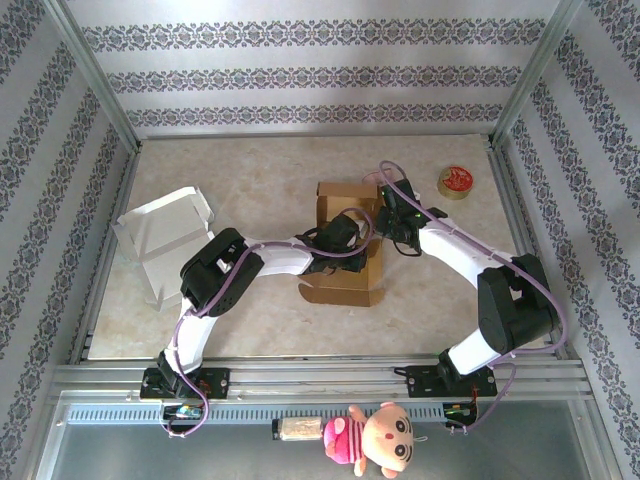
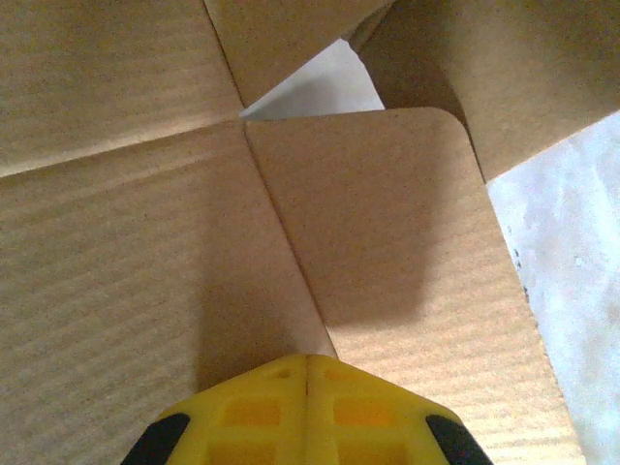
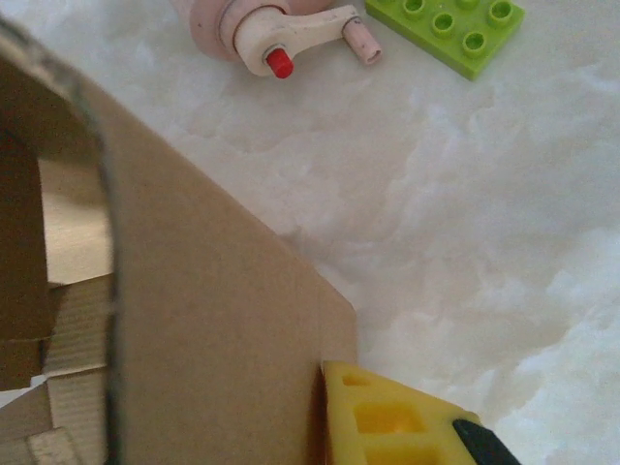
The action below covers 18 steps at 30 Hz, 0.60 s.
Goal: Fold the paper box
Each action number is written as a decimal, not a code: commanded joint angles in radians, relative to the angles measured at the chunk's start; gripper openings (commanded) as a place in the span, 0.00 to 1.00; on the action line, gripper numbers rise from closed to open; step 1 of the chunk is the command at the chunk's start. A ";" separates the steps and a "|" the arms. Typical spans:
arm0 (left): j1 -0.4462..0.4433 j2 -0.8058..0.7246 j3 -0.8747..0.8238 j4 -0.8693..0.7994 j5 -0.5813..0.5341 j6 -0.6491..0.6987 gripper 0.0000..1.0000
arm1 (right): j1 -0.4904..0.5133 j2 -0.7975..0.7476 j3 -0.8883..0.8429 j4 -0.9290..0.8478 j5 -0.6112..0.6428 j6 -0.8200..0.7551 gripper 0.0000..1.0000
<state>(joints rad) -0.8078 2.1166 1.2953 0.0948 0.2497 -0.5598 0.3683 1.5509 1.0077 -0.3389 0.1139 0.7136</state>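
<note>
- Two arms reach in from the near edge and meet at the box (image 1: 345,285), which sits mid-worktop (image 1: 300,330) between them.
- Brown and partly folded, the box has its far wall upright and its near panel lying flat on the marble.
- Left end effector (image 2: 306,373) is closed, its yellow fingers (image 2: 252,412) meeting along a seam with nothing between them.
- It is inside the box, pointing at the crease where a round-cornered flap (image 2: 387,223) meets the larger panel.
- Right end effector (image 1: 385,205) is at the right wall of the box, near its far corner.
- The right wrist view shows one yellow finger (image 3: 387,421) flat against the wall's outer face. The other is hidden behind the cardboard, so it is gripping the wall.
- Just outside that wall, on the marble, lie a green brick (image 3: 446,29) and a pale pink toy with a crank handle and a red tip.
- A white carton (image 1: 165,235) lies well to the left of the box, and a red roll (image 1: 456,182) is near the far right corner.
- One doll (image 1: 375,440) hangs at the front rail.
</note>
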 commanded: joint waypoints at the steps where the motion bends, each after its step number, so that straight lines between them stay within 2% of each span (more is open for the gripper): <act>1: 0.012 0.061 -0.017 -0.084 -0.036 0.021 0.00 | -0.008 -0.033 0.055 -0.010 -0.046 0.035 0.14; 4: 0.013 0.047 -0.019 -0.068 -0.015 0.026 0.00 | -0.009 -0.025 0.050 -0.011 -0.031 0.013 0.14; 11: 0.014 -0.064 -0.073 0.091 0.052 -0.007 0.01 | -0.008 0.013 0.024 0.014 0.037 -0.055 0.14; 18: 0.013 -0.079 -0.082 0.179 0.083 -0.043 0.04 | -0.006 0.044 0.027 0.009 0.061 -0.080 0.14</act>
<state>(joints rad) -0.8032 2.0747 1.2259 0.1951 0.3038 -0.5819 0.3683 1.5875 1.0256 -0.3546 0.1429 0.6514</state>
